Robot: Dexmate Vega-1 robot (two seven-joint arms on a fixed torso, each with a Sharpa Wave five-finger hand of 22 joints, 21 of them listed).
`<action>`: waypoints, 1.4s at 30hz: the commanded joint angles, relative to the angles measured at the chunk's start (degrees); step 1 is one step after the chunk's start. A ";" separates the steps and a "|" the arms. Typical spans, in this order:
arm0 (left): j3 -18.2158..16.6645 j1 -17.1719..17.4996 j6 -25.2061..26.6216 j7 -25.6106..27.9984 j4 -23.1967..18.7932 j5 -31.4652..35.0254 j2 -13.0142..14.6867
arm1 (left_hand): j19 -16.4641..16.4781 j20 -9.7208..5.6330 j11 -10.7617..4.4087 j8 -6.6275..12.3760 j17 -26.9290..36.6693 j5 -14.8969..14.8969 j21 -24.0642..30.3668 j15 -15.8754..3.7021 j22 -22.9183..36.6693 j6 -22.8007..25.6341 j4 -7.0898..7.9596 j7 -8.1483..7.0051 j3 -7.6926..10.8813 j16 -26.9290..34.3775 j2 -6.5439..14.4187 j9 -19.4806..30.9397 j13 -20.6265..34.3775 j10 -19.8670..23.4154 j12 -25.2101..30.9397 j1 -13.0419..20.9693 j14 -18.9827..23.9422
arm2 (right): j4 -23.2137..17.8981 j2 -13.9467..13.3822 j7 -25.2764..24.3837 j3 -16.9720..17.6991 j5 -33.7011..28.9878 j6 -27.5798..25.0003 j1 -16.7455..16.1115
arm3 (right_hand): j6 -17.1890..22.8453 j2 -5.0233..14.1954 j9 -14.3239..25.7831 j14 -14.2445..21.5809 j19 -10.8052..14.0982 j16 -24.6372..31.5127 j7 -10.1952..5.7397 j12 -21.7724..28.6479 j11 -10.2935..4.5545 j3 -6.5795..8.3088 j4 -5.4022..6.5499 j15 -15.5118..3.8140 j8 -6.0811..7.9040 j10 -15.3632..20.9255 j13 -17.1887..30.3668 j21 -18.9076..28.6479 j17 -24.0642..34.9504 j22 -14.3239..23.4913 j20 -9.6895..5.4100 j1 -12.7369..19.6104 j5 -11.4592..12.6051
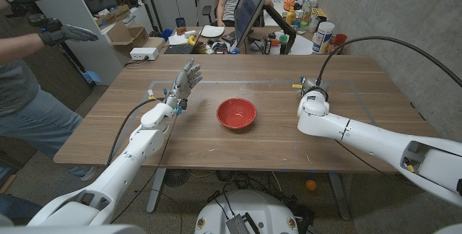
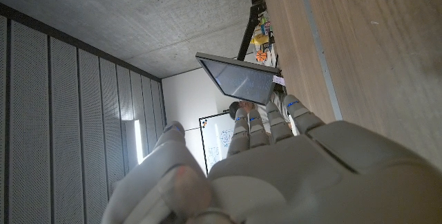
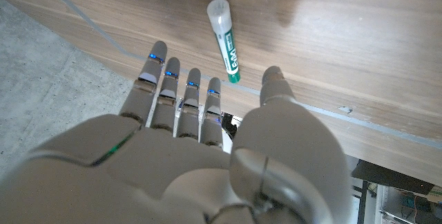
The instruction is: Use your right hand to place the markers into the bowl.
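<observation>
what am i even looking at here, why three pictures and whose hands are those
It is a robot with two white arms, each ending in a hand built like a person's. The wide picture comes from a camera on its head, looking down at a wooden table with a red bowl. The other two come from cameras on its wrists, so they look tilted. The left hand is raised with fingers spread, holding nothing. The right hand is open too, reaching toward a green and white marker lying on the table. The gloved hands at the head picture's left edge are a person's.
</observation>
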 commanded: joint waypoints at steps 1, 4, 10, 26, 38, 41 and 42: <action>0.25 0.13 0.51 0.20 -0.50 0.15 0.18 | -0.33 0.35 -0.06 -0.11 0.19 0.28 0.24 0.03 0.18 0.05 -0.40 -0.10 0.00 0.21 0.27 0.15 0.22 0.35 0.01 -0.16 0.25 | 1.39 0.76 -2.97 1.48 -2.20 2.08 -2.56 | 0.63 0.58 0.31 0.37 0.56 0.39 0.20 0.36 -0.14 0.48 0.02 -0.13 0.31 0.51 0.21 0.38 0.15 0.11 -0.01 0.67 -0.03; 0.20 0.24 0.59 0.31 -0.59 0.07 0.18 | -0.32 0.34 -0.10 -0.11 0.19 0.28 0.24 0.03 0.18 0.04 -0.42 -0.07 0.00 0.21 0.28 0.15 0.22 0.37 0.01 -0.16 0.26 | 2.04 1.13 -3.16 1.53 -2.75 2.56 -2.84 | 0.95 0.57 0.32 0.43 0.82 0.42 0.01 0.34 -0.44 0.57 -0.03 -0.26 0.37 0.45 0.32 0.41 0.16 0.10 0.00 0.98 -0.06; -0.03 0.62 0.52 0.50 -0.91 -0.05 0.36 | -0.33 0.35 -0.08 -0.10 0.19 0.26 0.24 0.02 0.18 0.07 -0.45 -0.10 0.01 0.21 0.29 0.15 0.22 0.39 0.00 -0.16 0.28 | 3.94 1.94 -2.44 1.60 -3.25 3.51 -2.68 | 1.36 0.82 0.34 0.53 1.12 0.53 -0.22 0.34 -0.60 0.71 0.07 -0.58 0.43 0.41 0.48 0.44 0.26 0.10 0.01 1.23 -0.10; -0.37 1.38 0.44 1.29 -1.42 -0.18 0.53 | -0.34 0.35 -0.10 -0.11 0.20 0.24 0.25 0.09 0.18 0.05 -0.55 -0.18 0.01 0.14 0.32 0.15 0.22 0.13 -0.14 -0.17 0.13 | 8.18 4.04 -3.03 4.50 -2.68 5.16 -3.63 | 2.67 1.34 0.41 0.83 1.98 0.84 -1.33 0.62 -1.79 1.06 0.16 -1.32 0.57 0.90 0.97 0.46 0.53 0.07 0.01 2.14 -0.24; -0.07 0.78 0.60 1.09 -0.76 -0.14 0.24 | -0.42 0.43 -0.22 -0.12 0.20 0.24 0.23 -0.08 0.18 0.03 -0.61 -0.20 0.01 0.13 0.32 0.15 0.23 0.08 -0.18 -0.18 0.11 | 9.54 5.03 -5.53 6.11 -3.11 6.49 -5.33 | 5.95 1.94 0.54 3.48 3.44 1.91 -3.68 2.35 -4.58 2.28 -0.30 -2.52 1.13 4.62 1.88 0.41 0.68 0.01 -0.01 5.26 -0.34; 0.04 0.56 0.54 0.93 -0.49 -0.05 0.16 | -0.38 0.43 -0.22 -0.13 0.20 0.23 0.24 -0.08 0.18 0.00 -0.62 -0.21 0.01 0.13 0.32 0.15 0.23 0.11 -0.17 -0.18 0.09 | 10.14 5.46 -6.24 6.60 -3.05 6.83 -5.86 | 7.69 2.22 0.58 4.80 3.98 2.47 -4.25 3.02 -5.38 2.64 -0.26 -3.43 1.54 6.06 2.17 0.43 0.80 0.00 -0.04 6.13 -0.39; 0.06 0.52 0.55 0.92 -0.45 -0.04 0.14 | -0.38 0.45 -0.24 -0.13 0.20 0.23 0.24 -0.10 0.18 0.01 -0.62 -0.22 0.01 0.13 0.32 0.15 0.23 0.08 -0.18 -0.19 0.10 | 10.41 5.64 -6.59 6.79 -3.06 6.95 -6.06 | 7.98 2.30 0.60 5.15 4.16 2.63 -4.40 3.21 -5.40 2.76 -0.29 -3.55 1.57 6.47 2.25 0.45 0.84 0.00 -0.05 6.44 -0.40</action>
